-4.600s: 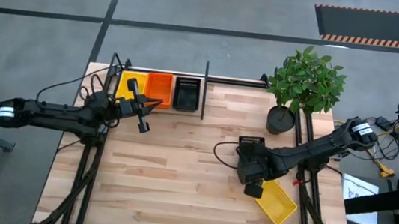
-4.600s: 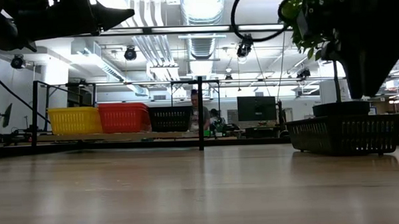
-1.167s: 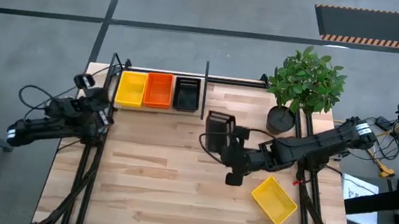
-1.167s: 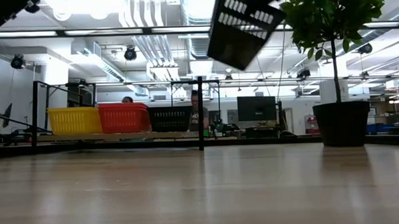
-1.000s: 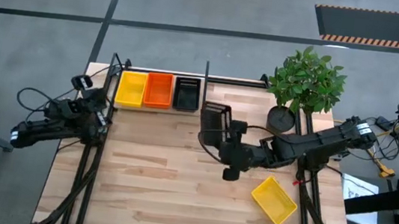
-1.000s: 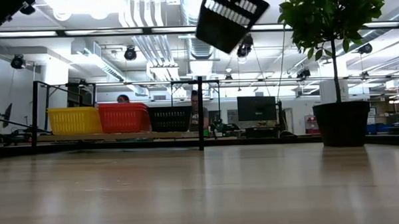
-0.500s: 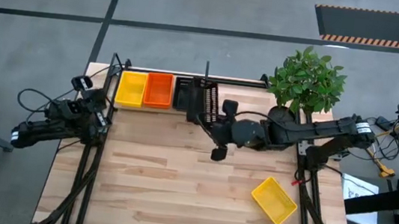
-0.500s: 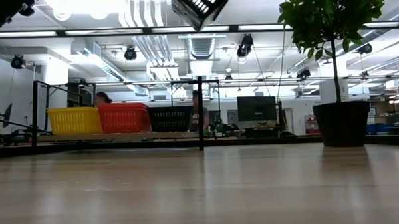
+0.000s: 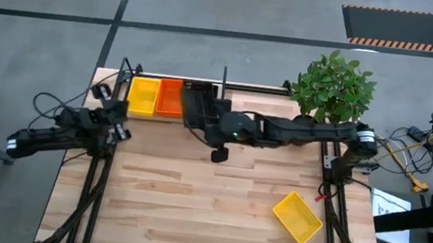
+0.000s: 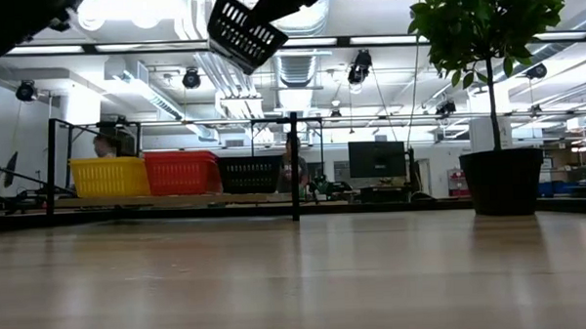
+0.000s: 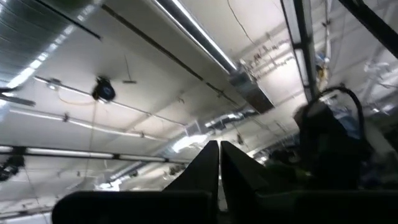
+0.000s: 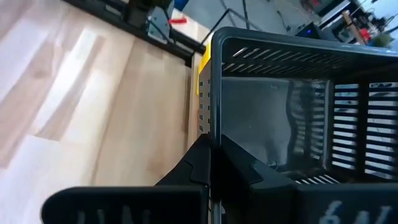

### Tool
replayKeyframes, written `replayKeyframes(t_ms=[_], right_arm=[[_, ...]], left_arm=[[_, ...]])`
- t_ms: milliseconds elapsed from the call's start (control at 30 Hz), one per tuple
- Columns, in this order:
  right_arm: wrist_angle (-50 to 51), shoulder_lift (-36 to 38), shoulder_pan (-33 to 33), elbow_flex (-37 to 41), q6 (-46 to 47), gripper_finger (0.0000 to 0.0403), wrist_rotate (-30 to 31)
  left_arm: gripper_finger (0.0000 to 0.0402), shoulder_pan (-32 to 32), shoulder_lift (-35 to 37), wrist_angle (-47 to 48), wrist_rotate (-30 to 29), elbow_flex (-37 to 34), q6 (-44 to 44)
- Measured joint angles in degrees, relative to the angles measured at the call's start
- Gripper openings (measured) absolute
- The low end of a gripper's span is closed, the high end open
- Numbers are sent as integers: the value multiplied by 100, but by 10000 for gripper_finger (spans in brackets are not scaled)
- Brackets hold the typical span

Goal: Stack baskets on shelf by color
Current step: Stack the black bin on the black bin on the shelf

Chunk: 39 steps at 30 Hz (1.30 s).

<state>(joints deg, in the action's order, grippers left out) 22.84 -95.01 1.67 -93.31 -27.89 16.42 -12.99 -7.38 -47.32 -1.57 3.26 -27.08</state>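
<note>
My right gripper (image 12: pixel 211 158) is shut on a black mesh basket (image 9: pixel 198 107), held in the air over the shelf's (image 10: pixel 177 200) right end. In the low view this basket (image 10: pixel 239 30) hangs tilted, high above the row. A yellow basket (image 10: pixel 110 177), a red-orange basket (image 10: pixel 181 172) and a black basket (image 10: pixel 251 174) stand side by side on the shelf board, left of the divider post (image 10: pixel 294 164). Another yellow basket (image 9: pixel 297 217) lies on the table at the near right. My left gripper (image 11: pixel 219 152) is shut, points up at the ceiling and sits by the table's left edge. My right gripper pinches one upright wall of the black basket (image 12: pixel 210 124), below its rim corner. One finger looks to be inside the basket and one outside. The arm reaches level from the table's right. The basket is lifted clear and tilted, above the shelf.
A potted plant (image 9: pixel 330 89) stands at the far right of the table, close to my right arm's path. The slatted wooden tabletop (image 9: pixel 191 200) lies bare in the middle and at the near left. A person (image 10: pixel 105 147) shows in the room behind the shelf.
My right gripper has carried the black basket from the table's middle toward the far left, up to the shelf, rolling as it went. The basket has left the table and now hangs tilted in the air, over the shelf's black basket.
</note>
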Motion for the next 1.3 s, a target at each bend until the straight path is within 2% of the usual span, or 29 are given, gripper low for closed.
replayKeyframes(t_ms=[167,267,400,533,833,1067,1300], right_arm=[[673,-452,-210,-926,58,9,1],[1158,-699,-331,-1453,269,9,3],[2001,-1004,-417,-2064,461,9,-11],[2391,-1209,-435,-2271,544,9,-17],[2359,-1298,-435,-2103,530,9,-17],[2200,-1291,-462,-2011,524,9,-193],[2093,-1291,-515,-1953,472,9,-487]], left_arm=[[0,3,-1284,169,516,501,123],[0,-2,-2022,446,540,855,114],[0,-2,-2569,433,510,1110,-104],[0,-4,-2971,424,470,1223,-337],[0,-4,-3149,567,470,1203,-631],[0,-13,-2619,2586,420,1205,-906],[0,-3,-2227,4228,725,1076,1115]])
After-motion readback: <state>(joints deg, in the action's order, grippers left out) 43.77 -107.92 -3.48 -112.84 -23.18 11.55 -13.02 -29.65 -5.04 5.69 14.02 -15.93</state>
